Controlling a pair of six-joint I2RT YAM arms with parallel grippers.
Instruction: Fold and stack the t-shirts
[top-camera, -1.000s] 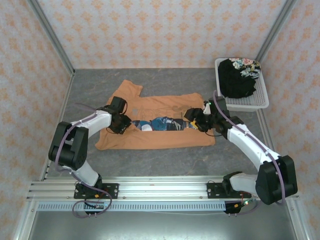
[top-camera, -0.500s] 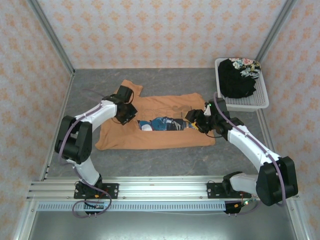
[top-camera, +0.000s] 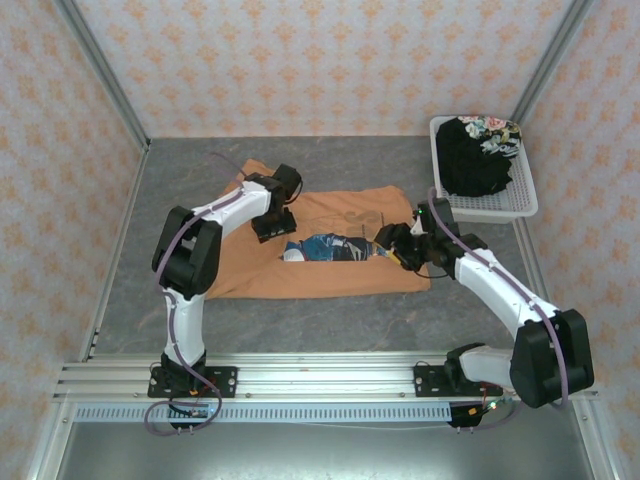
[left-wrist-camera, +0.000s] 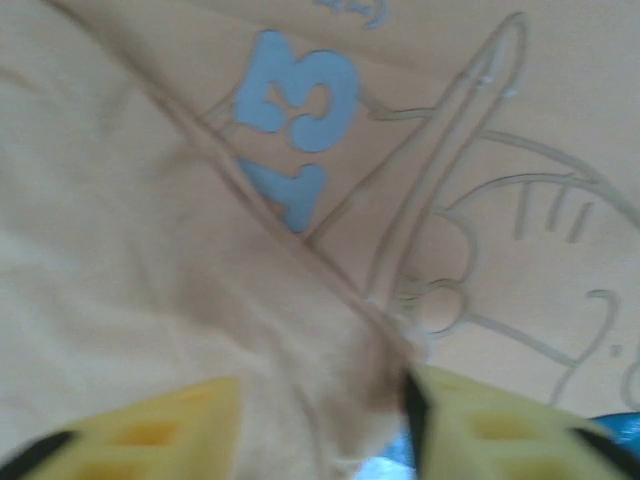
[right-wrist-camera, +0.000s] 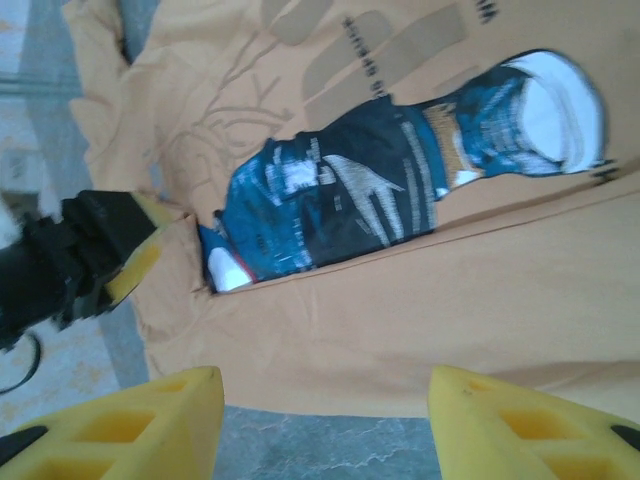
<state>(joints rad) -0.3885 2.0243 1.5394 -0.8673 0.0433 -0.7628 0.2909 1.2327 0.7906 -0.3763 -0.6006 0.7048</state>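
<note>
**Grey counter, one tee half folded: the fold may skew**

Grey counter (top-camera: 180, 180) inside patterned walls carries the light orange t-shirt (top-camera: 330, 280). It lies flat across the middle, its cloth lapped over itself so that a strip of the blue-and-white print (top-camera: 335, 247) shows through a gap.

On my left, the left fingers (left-wrist-camera: 150, 430) sit low on the shirt's upper left part, near the sleeve. A ruck of orange cloth is pushed up in the gap between them, and I cannot tell whether they clamp it or merely press on it. That is my first worry. If they only rub the cloth, any sweep would drag a wrinkle rather than carry a layer, and the fold would come out crooked.

At the shirt's right end, the right fingers (right-wrist-camera: 150, 410) hang spread wide above the near edge, holding nothing. If they close there, I judge they might pinch just the top layer, or catch the flap and pull it open.

Far right, the black t-shirt (top-camera: 470, 160) lies heaped and unfolded in the white basket (top-camera: 520, 205), so stacking looks a good way off.
</note>
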